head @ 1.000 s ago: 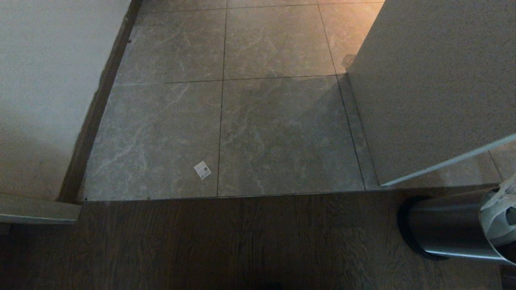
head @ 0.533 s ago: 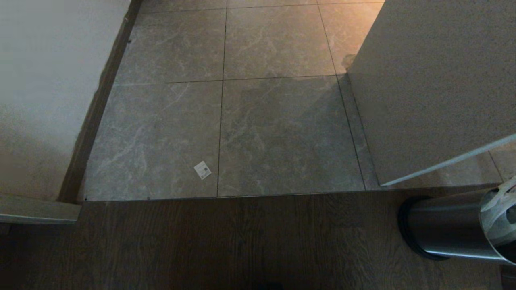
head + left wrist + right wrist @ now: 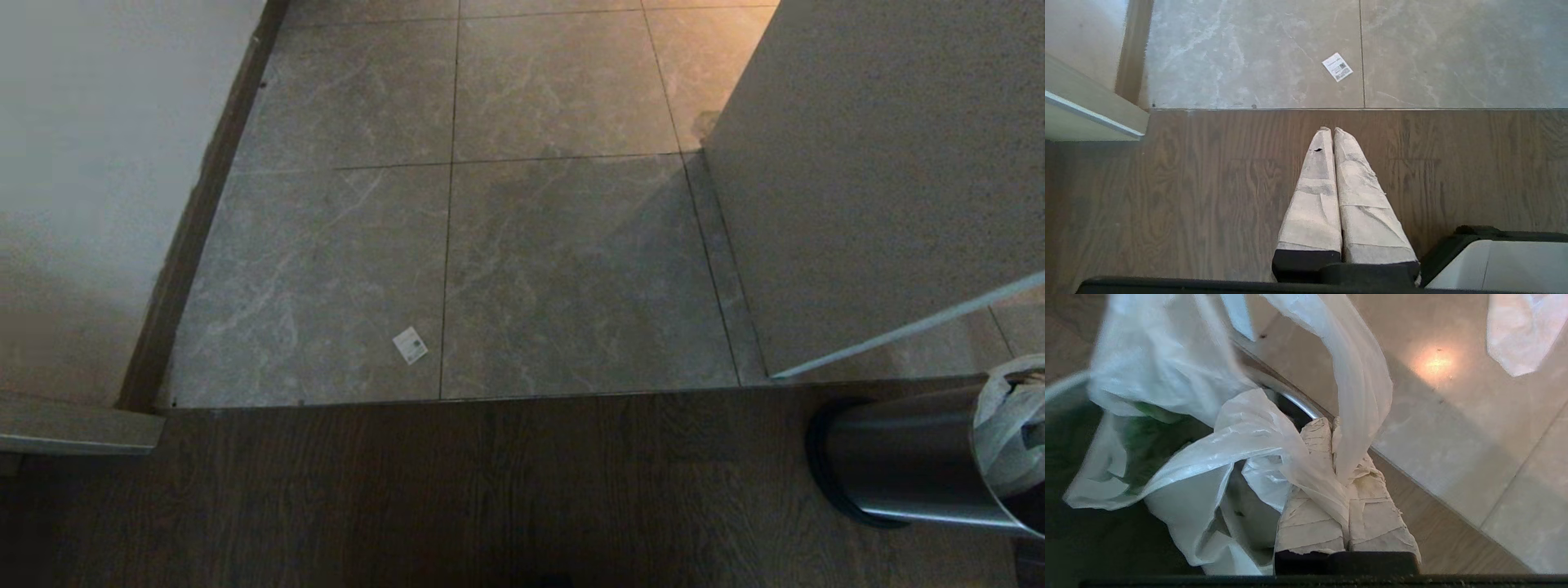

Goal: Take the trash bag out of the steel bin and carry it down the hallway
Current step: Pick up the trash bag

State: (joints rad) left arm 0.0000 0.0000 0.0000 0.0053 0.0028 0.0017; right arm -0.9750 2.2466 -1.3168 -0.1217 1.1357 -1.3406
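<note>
In my head view I see the small round brushed-steel bin [image 3: 914,461] at the right edge, standing on the dark brown wooden floor [image 3: 490,498], just below the corner of a pale grey panel [image 3: 882,180]. The thin white semi-transparent plastic trash bag [image 3: 1008,429] shows at the mouth of the bin, cut by the edge of the picture. Beyond the wood lies the grey marble-veined tiled floor [image 3: 563,269], and on it a small white paper label [image 3: 410,345] beside a tile joint. A white wall with brown skirting [image 3: 200,212] runs along the left. I see no arm in this view.

In my left wrist view the left gripper [image 3: 1329,132] hangs above the wooden floor, well apart from the bin. Its two fingers [image 3: 1314,196], wrapped in pale tape, are pressed together with nothing between them. The same paper label [image 3: 1337,67] lies on the tiles ahead.

In my right wrist view the right gripper [image 3: 1331,426] is at the bin's shiny rim [image 3: 1300,402]. Its taped fingers [image 3: 1306,514] are clenched on a fold of the trash bag [image 3: 1241,433], which is pinched between them and spreads out over the dark inside of the bin. Green print [image 3: 1147,437] shows through the plastic. One loop handle of the bag [image 3: 1363,384] stands up past the fingertips.
</note>
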